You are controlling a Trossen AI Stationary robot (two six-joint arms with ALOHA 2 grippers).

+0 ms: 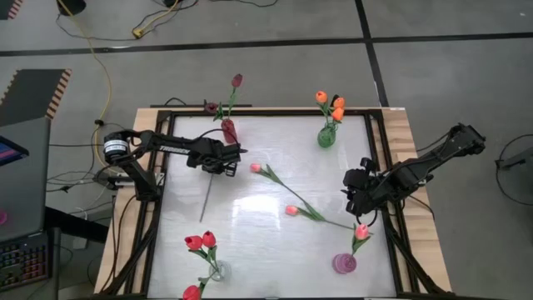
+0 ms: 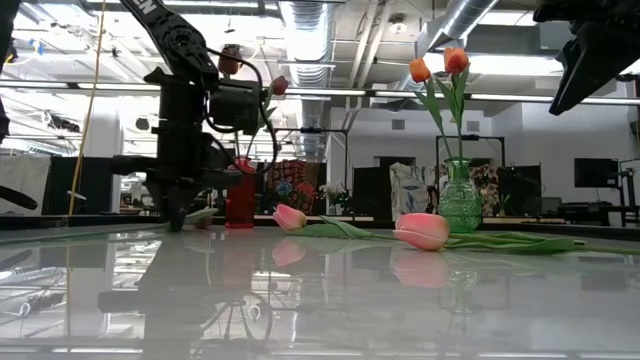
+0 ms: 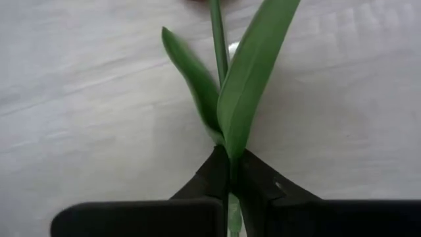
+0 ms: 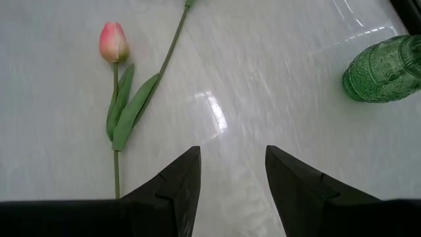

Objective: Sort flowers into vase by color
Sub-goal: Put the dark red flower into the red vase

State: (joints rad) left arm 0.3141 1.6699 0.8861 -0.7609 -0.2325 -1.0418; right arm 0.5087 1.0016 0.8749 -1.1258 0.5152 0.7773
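My left gripper (image 1: pixel 225 162) points down at the table's far left, next to the dark red vase (image 1: pixel 229 130), which holds a maroon flower (image 1: pixel 237 81). It is shut on a flower's green stem (image 3: pixel 219 39); two leaves (image 3: pixel 247 79) spread ahead of the fingers, and the head is cut off at the wrist view's edge. My right gripper (image 1: pixel 361 193) hangs open above the table's right side, holding nothing. Two pink flowers (image 1: pixel 256 167) (image 1: pixel 292 211) lie flat mid-table. My left gripper pinches the thin green stem (image 3: pixel 231 172) between its two fingers, just below where the leaves join it. The fingers come from above, pointing down, and lie across the stem. The stem's free end (image 1: pixel 205 198) runs out toward the near edge, low over the table.
A green vase (image 1: pixel 326 137) with orange flowers stands far right. A pink vase (image 1: pixel 344 263) with one pink flower is near right. A clear vase (image 1: pixel 216 272) with red flowers is near left. A dark frame (image 1: pixel 155 208) rims the glossy white tabletop.
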